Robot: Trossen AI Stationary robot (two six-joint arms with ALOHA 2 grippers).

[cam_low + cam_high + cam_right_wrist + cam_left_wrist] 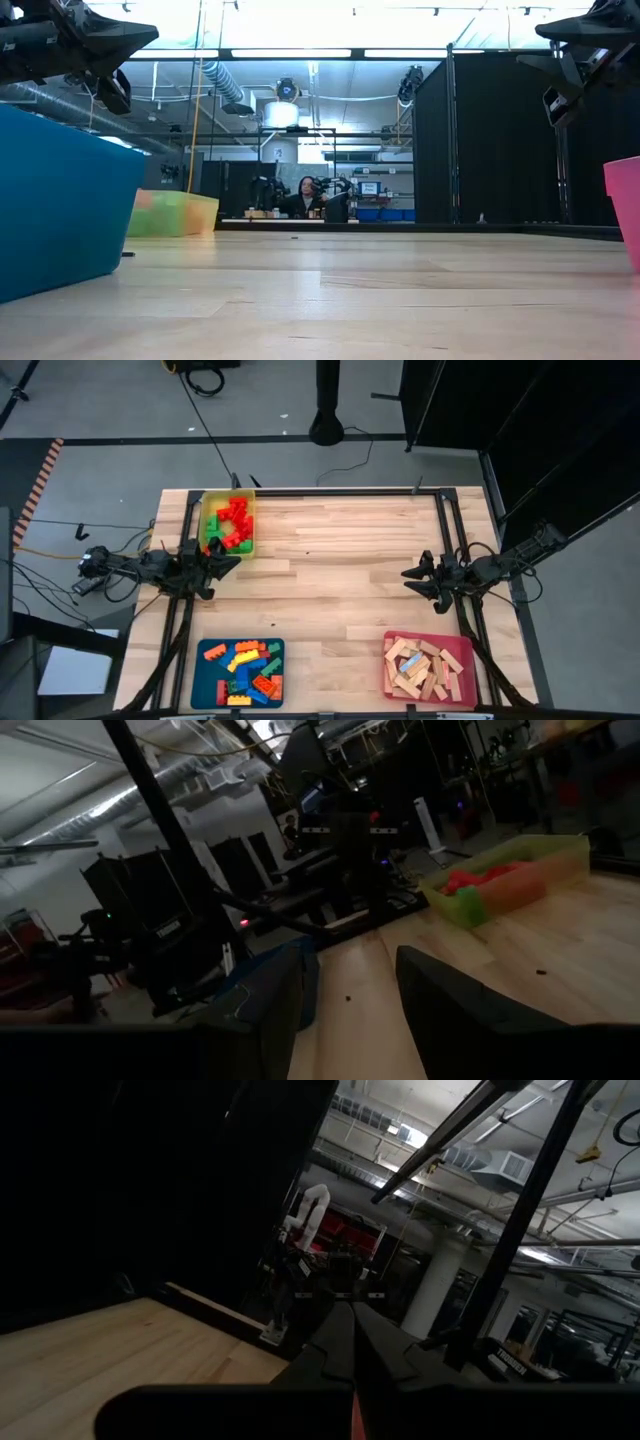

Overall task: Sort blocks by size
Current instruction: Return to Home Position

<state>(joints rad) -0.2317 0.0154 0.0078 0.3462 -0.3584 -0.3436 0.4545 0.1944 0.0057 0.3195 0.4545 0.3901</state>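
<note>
Blocks [233, 523] lie in the yellow tray [228, 495] upper left, the blue tray [204, 682] lower left and the pink tray [466, 650] lower right. The left hand [228, 566], closed and empty, is just beside the yellow tray. The right hand [410, 574], parted and empty, is up-frame of the pink tray.

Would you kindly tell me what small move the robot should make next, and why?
Probably just shut the open right tool and let both arms rest at the sides. No loose blocks show on the table; they lie in the yellow tray, blue tray and pink tray. The left tool, beside the yellow tray, is shut and empty.
</note>
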